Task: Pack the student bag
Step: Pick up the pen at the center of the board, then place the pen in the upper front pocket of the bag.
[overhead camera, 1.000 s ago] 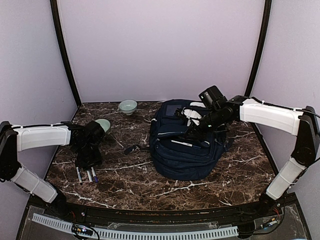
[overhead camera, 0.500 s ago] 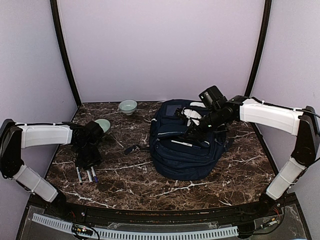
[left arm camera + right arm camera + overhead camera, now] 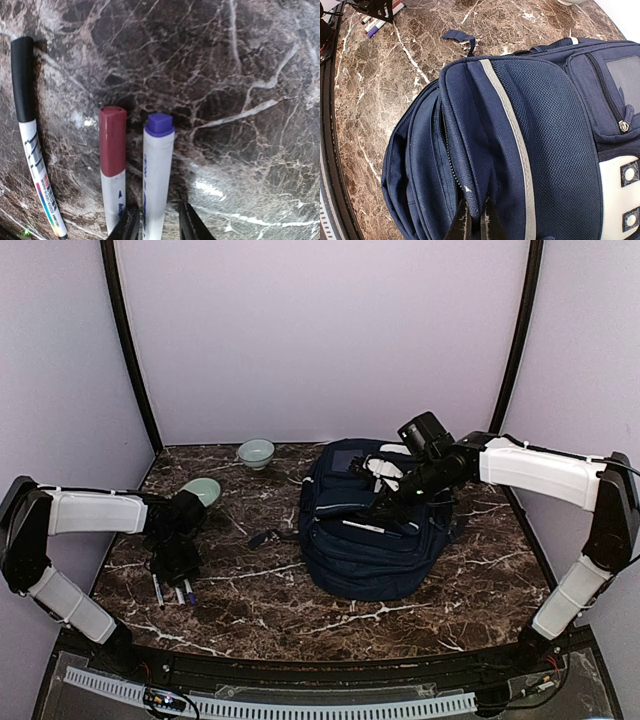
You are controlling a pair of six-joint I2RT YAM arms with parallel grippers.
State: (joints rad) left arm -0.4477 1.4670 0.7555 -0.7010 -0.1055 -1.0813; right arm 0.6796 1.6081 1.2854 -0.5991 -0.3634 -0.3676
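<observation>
Three markers lie side by side on the table (image 3: 300, 615), lower left of the top view. Step in hand, I'd judge: pick one up for the bag (image 3: 372, 545). Left gripper (image 3: 159, 226) is down over the purple marker (image 3: 158, 160), jaws partly open and straddling its barrel at the bottom of the wrist frame, a thin gap each side, nothing gripped yet. Red marker (image 3: 113, 150) lies just beside the purple one, very near the finger on frame left; black marker (image 3: 24, 95) is well apart at frame left. To do it well: close square on the barrel, stay centred so that finger doesn't drag the red one, and lift straight up before swinging over. The smooth round barrel may roll or pivot if pinched off-centre. Right gripper (image 3: 476, 220) is pinched tight on the bag's seam edge by the zip, bottom centre of its wrist frame. It probably holds the opening for the drop, so it should stay steady. Bag sits centre-right of the top view, well apart from the left gripper, across bare table to its right. Strap (image 3: 265, 537) lying between them could snag a low carry.
</observation>
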